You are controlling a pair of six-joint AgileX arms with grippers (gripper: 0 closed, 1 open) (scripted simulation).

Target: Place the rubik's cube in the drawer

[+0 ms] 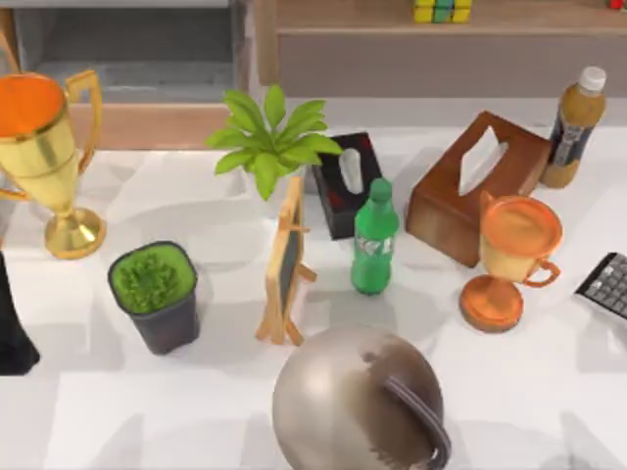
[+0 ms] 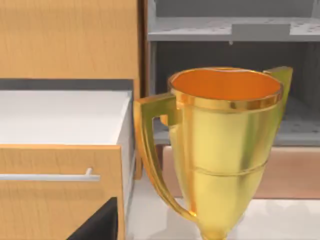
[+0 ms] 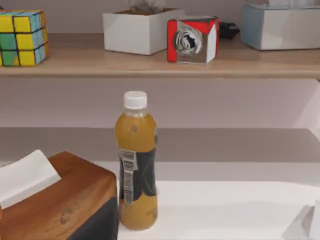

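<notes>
Waiting at the table, we cannot tell how our tools stand.

Nearest us sits a round grey metal object with a dark handle, then the green bottle point(image 1: 374, 238) and brown tissue box point(image 1: 475, 181); farther off, the drawer point(image 2: 60, 150) stands open at left, and the rubik's cube point(image 3: 22, 37) rests on the shelf point(image 3: 165, 62) behind the juice bottle point(image 3: 136, 165).

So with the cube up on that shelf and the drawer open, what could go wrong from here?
1. The cube sits on a shelf behind the juice bottle and tissue box; an arm reaching over might topple the bottle.
2. The gold trophy stands right beside the open drawer, so carrying the cube there could knock it.
3. The table is crowded, leaving little room for a low path across.
</notes>
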